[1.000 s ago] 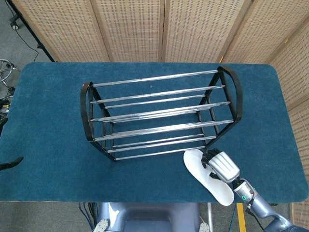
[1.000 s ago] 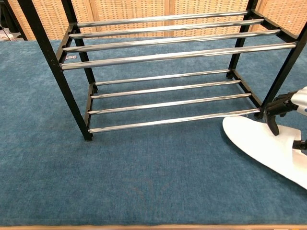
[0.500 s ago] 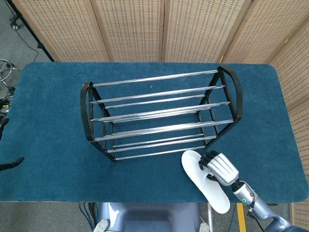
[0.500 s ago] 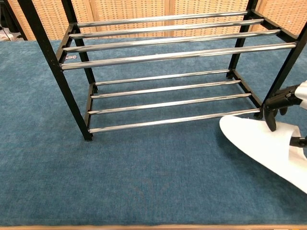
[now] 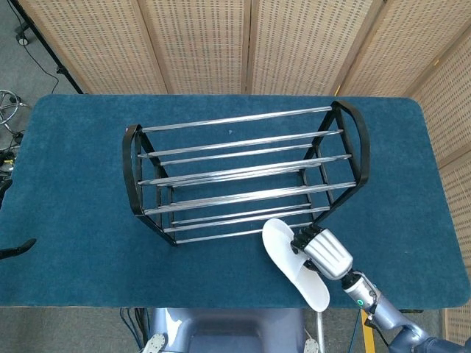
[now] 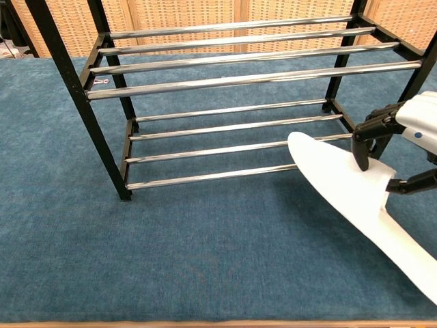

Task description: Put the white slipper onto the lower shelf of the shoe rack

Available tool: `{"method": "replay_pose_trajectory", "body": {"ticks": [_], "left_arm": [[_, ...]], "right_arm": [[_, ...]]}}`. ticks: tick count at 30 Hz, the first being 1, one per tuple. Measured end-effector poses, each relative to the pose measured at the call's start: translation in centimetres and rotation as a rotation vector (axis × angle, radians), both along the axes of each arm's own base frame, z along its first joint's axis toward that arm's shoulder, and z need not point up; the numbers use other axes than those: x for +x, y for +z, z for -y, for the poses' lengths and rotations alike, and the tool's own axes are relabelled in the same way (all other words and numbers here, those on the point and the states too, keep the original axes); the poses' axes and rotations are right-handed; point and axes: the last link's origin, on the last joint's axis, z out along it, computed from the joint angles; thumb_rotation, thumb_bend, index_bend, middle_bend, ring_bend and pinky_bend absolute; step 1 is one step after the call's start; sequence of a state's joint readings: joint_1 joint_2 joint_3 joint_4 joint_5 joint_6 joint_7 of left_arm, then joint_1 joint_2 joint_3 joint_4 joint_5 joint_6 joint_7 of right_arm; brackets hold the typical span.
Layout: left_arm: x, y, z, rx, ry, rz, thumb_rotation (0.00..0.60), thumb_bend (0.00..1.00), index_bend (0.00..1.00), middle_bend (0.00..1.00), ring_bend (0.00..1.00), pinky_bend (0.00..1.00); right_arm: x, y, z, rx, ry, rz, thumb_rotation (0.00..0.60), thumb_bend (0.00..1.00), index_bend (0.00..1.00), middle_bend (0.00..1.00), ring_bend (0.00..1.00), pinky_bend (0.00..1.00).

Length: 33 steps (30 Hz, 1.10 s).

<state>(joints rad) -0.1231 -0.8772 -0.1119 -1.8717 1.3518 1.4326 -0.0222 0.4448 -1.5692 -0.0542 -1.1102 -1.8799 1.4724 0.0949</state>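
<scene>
The blue-carpeted table (image 5: 73, 191) carries the black-framed shoe rack (image 5: 243, 176) with chrome bars, standing upright near the centre. The white slipper (image 6: 341, 184) is lifted off the carpet at the rack's front right corner, its toe overlapping the front bars of the lower shelf (image 6: 239, 140). The right hand (image 5: 324, 254) grips the slipper at its strap, fingers (image 6: 362, 137) closed over it. The left hand shows only its fingertips at the left edge
</scene>
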Motion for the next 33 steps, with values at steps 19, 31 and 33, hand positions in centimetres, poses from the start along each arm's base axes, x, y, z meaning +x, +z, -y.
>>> {"method": "replay_pose_trajectory", "body": {"ticks": [19,31,33], "left_arm": [[-0.2,0.2,-0.2,0.001,0.006,0.011,0.6,0.0,0.0,0.0,0.0,0.01],[-0.3,0.3,-0.3,-0.003,0.014,0.016,0.6,0.0,0.0,0.0,0.0,0.01],[-0.3,0.3,-0.3,-0.004,0.014,0.016,0.6,0.0,0.0,0.0,0.0,0.01]], "right_arm": [[1.7,-2.7,2.7,0.011,-0.068,0.001,0.6,0.53,0.72,0.56,0.47,0.47],[2.5,-3.4,4.3,0.0,-0.106,0.038,0.6,0.53,0.72,0.56,0.48,0.47],[2.6,-3.6,4.7,0.0,-0.121,0.035,0.6,0.53,0.72,0.56,0.48,0.47]]}}
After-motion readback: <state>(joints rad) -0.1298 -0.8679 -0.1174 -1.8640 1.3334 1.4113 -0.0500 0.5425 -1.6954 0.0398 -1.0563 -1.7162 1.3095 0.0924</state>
